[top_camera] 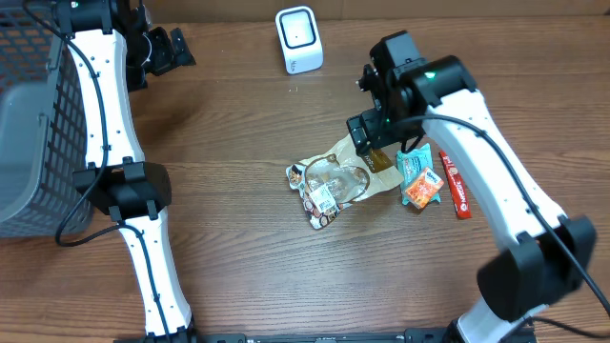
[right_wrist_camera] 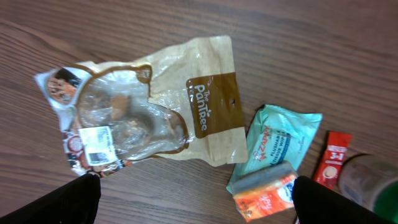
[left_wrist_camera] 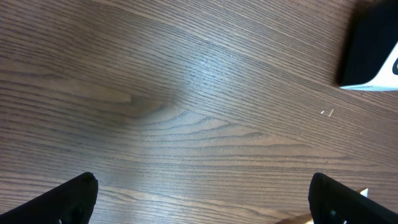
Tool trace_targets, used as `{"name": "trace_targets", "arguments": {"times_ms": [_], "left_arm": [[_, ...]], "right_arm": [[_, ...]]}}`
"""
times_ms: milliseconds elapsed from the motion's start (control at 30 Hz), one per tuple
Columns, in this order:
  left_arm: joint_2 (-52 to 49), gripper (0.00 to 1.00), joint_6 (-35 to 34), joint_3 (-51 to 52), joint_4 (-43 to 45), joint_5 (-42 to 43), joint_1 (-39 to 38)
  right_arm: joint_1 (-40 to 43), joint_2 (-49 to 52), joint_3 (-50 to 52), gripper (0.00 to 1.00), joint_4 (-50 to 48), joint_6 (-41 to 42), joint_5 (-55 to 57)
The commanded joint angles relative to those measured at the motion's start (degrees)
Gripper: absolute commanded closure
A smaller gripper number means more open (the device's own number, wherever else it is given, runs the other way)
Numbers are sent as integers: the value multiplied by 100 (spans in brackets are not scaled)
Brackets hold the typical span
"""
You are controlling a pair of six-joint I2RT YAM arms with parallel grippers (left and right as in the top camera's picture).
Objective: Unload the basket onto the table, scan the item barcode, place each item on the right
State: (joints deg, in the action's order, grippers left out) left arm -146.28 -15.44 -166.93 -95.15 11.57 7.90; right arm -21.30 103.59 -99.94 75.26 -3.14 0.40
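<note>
1. Overhead: the left pincer (top_camera: pixel 177 50) is at the far edge of the counter (top_camera: pixel 229 248). Its opening can't be judged from this angle, and nothing is seen in it.
2. Overhead: the grey basket (top_camera: pixel 33 143) is off to the side of the left pincer, and the white scanner (top_camera: pixel 299 40) stands upright, well apart on its other side.
3. Overhead: the right pincer (top_camera: pixel 366 141) hangs over the top edge of the snack bag (top_camera: pixel 334 176), which lies flat on the counter. They don't touch.
4. Overhead: just beside the right pincer, away from the bag, lie a teal pack (top_camera: pixel 414 164), an orange pack (top_camera: pixel 421 189) and a red stick (top_camera: pixel 455 184).
5. Left wrist: the jaws are spread fully wide, with one finger at each lower corner and only bare counter between them. It holds nothing. A corner of the scanner shows ahead, out past the right-hand finger.
6. Right wrist: the jaws are spread fully wide and hold nothing.
7. Right wrist: the snack bag lies ahead of the gap between the fingers, apart from them. Its white label (right_wrist_camera: pixel 96 140) faces up, nearer the left-hand finger.
8. Right wrist: the teal pack and orange pack lie touching, ahead of the right-hand finger. The red stick is farther out on that side.
</note>
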Motion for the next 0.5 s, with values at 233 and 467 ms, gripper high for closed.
{"name": "trace_targets", "arguments": {"times_ms": [233,467], "left_arm": [[39,0,22,-103,2,-15,-9],[39,0,22,-101,2,-15,-9]], "right_arm": [[15,-1473,20,0,-15,35,-11],[15,-2455,20,0,-15,35,-11]]}}
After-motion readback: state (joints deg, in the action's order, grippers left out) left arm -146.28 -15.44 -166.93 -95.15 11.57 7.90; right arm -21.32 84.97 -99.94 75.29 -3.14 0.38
